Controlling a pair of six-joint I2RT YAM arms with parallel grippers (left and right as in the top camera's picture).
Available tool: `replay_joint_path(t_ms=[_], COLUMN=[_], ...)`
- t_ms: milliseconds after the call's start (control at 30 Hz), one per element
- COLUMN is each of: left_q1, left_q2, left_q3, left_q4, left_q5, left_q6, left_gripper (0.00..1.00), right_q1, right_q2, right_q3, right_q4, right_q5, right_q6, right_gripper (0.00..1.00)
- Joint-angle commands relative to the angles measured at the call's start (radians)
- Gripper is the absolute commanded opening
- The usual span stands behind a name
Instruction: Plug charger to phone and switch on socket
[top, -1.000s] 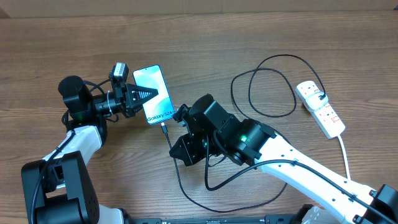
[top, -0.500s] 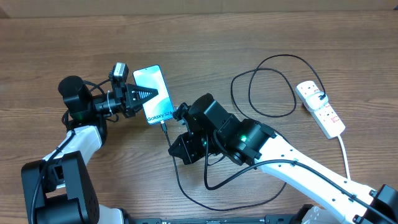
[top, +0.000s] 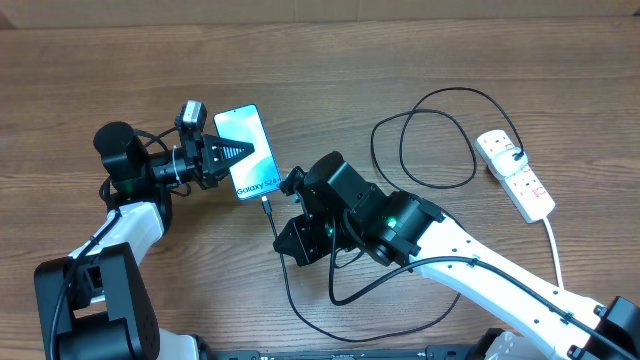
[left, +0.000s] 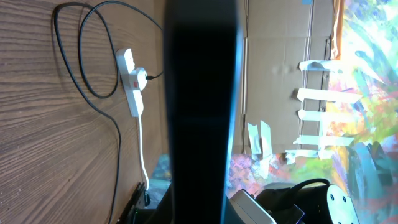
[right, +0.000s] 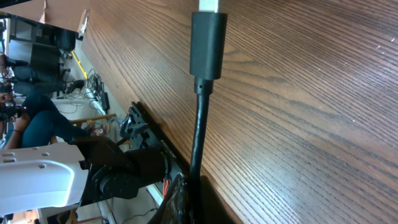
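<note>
The phone is held up off the table with its lit screen facing up, and my left gripper is shut on it from the left. In the left wrist view it shows only as a dark edge-on bar. My right gripper is shut on the charger cable a short way behind its black connector. The connector sits right at the phone's bottom edge; I cannot tell whether it is in the port. The white socket lies at the far right with the cable's plug in it.
The black cable runs from my right gripper along the front edge and loops widely in the middle right before it reaches the socket. The socket's white cord trails toward the front right. Brown cardboard lines the table's back edge.
</note>
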Motion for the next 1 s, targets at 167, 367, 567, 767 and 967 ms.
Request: replay_joint_path(t_ms=[167, 367, 567, 767, 967], left_q1=[-0.007, -0.007, -0.007, -0.007, -0.007], left_q2=[-0.002, -0.002, -0.002, -0.002, -0.002], left_q3=[0.023, 0.023, 0.023, 0.023, 0.023], left_q4=[0.007, 0.007, 0.007, 0.007, 0.007], left_q5=[0.026, 0.026, 0.026, 0.026, 0.026], left_q6=[0.016, 0.004, 0.004, -0.022, -0.041], left_gripper=[0.04, 0.04, 0.04, 0.04, 0.04], right_q1=[-0.003, -0.003, -0.003, -0.003, -0.003], right_q2=[0.0, 0.0, 0.0, 0.0, 0.0], right_q3=[0.006, 0.006, 0.006, 0.006, 0.006], right_q4=[0.013, 0.032, 0.031, 0.03, 0.03], right_q5=[-0.008, -0.008, -0.008, -0.008, -0.008], right_q6=[0.001, 0.001, 0.002, 0.009, 0.009], right_gripper=[0.04, 0.04, 0.04, 0.04, 0.04])
